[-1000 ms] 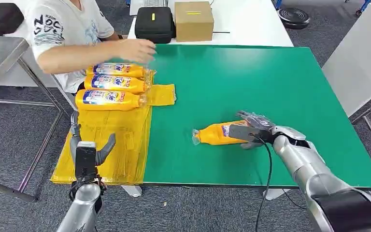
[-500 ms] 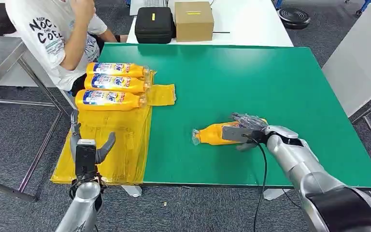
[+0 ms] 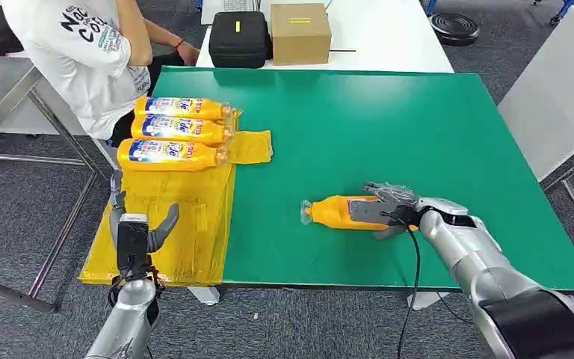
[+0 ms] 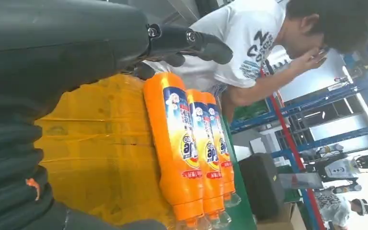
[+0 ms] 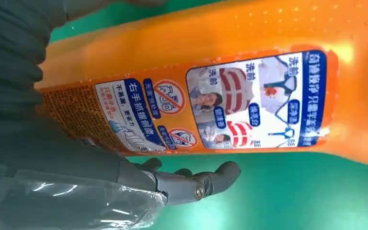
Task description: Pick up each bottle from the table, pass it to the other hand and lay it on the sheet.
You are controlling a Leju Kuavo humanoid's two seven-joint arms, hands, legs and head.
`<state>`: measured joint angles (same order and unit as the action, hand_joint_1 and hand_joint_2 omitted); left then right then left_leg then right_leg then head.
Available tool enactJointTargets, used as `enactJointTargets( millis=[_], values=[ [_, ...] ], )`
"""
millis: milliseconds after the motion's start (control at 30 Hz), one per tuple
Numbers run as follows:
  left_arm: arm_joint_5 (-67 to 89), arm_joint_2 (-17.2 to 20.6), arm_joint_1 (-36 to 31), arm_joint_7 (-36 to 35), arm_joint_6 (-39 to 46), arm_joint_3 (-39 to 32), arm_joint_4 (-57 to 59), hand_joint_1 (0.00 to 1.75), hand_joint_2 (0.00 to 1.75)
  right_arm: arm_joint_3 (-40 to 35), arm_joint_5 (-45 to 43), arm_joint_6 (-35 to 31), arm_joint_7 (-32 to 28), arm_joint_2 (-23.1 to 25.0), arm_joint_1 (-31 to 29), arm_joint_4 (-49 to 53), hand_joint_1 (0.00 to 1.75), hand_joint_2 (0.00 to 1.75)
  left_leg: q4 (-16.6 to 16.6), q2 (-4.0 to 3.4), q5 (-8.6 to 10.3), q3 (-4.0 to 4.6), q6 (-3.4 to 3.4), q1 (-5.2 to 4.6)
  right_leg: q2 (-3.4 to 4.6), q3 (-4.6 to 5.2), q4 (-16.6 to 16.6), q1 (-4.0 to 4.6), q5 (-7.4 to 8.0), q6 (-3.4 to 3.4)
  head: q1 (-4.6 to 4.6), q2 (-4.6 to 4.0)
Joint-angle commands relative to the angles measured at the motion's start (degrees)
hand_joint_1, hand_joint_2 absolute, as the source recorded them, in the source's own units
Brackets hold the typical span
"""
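Note:
An orange bottle (image 3: pixel 336 212) lies on its side on the green table (image 3: pixel 389 120), cap pointing left. My right hand (image 3: pixel 389 208) grips its base end, thumb across the front and fingers over the back. In the right wrist view the bottle's label (image 5: pixel 230 105) is against the palm, with one finger (image 5: pixel 196 184) beside it over the table. Three more orange bottles (image 3: pixel 172 131) lie side by side at the far end of the yellow sheet (image 3: pixel 172 224); the left wrist view shows them (image 4: pixel 191 143) too. My left hand (image 3: pixel 136 228) is open, fingers spread, at the sheet's near edge.
A person (image 3: pixel 82 52) in a white T-shirt sits at the table's far left corner. A black case (image 3: pixel 239 37) and a cardboard box (image 3: pixel 300 31) stand on the white table behind. A metal table (image 3: pixel 0 82) is on the left.
The person has pulled their arm back from the bottles on the sheet. My right hand has tightened around the bottle, which shifted slightly right. My left hand stays put.

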<state>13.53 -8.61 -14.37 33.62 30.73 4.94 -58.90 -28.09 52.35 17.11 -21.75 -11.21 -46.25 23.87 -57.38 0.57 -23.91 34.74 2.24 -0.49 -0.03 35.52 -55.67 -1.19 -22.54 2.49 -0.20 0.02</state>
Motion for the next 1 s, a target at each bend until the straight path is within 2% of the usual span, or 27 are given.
enactJointTargets(
  millis=[33,267,333,467,600,667,1000],
  values=[
    [-0.6,0.5,-2.5,-0.1,-0.2,-0.3,4.1,0.0,1.75,-2.3,-0.1,0.6,1.0,-0.6,1.6,-3.5,1.75,1.75,0.1,0.12,-0.07,-0.28,-0.15,0.14,-0.16,-0.37,0.1,0.14,-0.09,-0.13,0.02,0.0],
    [-1.2,0.9,-2.3,0.4,-0.1,-0.3,4.0,0.0,1.75,-2.4,-0.4,-0.3,0.1,-1.1,1.7,-2.5,1.75,1.75,0.0,0.13,-0.13,-0.42,-0.2,0.19,-0.18,-0.54,0.1,0.2,-0.14,-0.18,0.02,0.0],
    [-1.3,0.9,-2.4,0.4,-0.2,-0.3,4.0,0.0,1.75,-2.4,-0.4,-0.6,0.1,-1.1,1.6,-2.3,1.75,1.75,0.0,0.05,-0.04,-0.27,-0.1,0.09,-0.08,-0.32,0.1,0.1,-0.05,-0.09,0.02,0.0],
    [-1.7,1.0,-1.6,0.9,0.0,-0.1,3.4,0.0,1.75,-0.9,-1.5,-5.2,-1.0,-0.3,2.9,-0.6,1.75,1.75,0.1,0.06,-0.04,-0.29,-0.11,0.09,-0.09,-0.35,0.1,0.09,-0.06,-0.09,0.02,0.0],
    [-1.7,1.0,-1.3,0.9,0.1,-0.1,3.1,0.0,1.75,-0.6,-1.7,-6.1,-1.3,-0.2,3.3,-0.1,1.75,1.75,0.0,-0.07,-0.12,-0.39,-0.17,0.15,0.01,-0.43,0.1,0.16,-0.09,-0.15,0.02,0.0],
    [-1.5,1.0,0.0,1.0,0.5,-0.5,1.7,0.0,1.75,2.6,-4.3,-11.9,-4.8,0.8,4.9,3.2,1.75,1.75,0.1,-0.08,-0.05,-0.28,-0.1,0.08,0.03,-0.3,0.1,0.08,-0.02,-0.08,0.02,0.0],
    [-1.4,1.0,0.8,1.1,0.4,-0.5,0.8,0.0,1.75,2.8,-4.2,-12.3,-4.5,1.2,5.5,4.5,1.75,1.75,0.0,-0.11,-0.05,-0.23,-0.09,0.06,0.05,-0.25,0.0,0.06,-0.01,-0.09,0.0,0.0]
  ],
)
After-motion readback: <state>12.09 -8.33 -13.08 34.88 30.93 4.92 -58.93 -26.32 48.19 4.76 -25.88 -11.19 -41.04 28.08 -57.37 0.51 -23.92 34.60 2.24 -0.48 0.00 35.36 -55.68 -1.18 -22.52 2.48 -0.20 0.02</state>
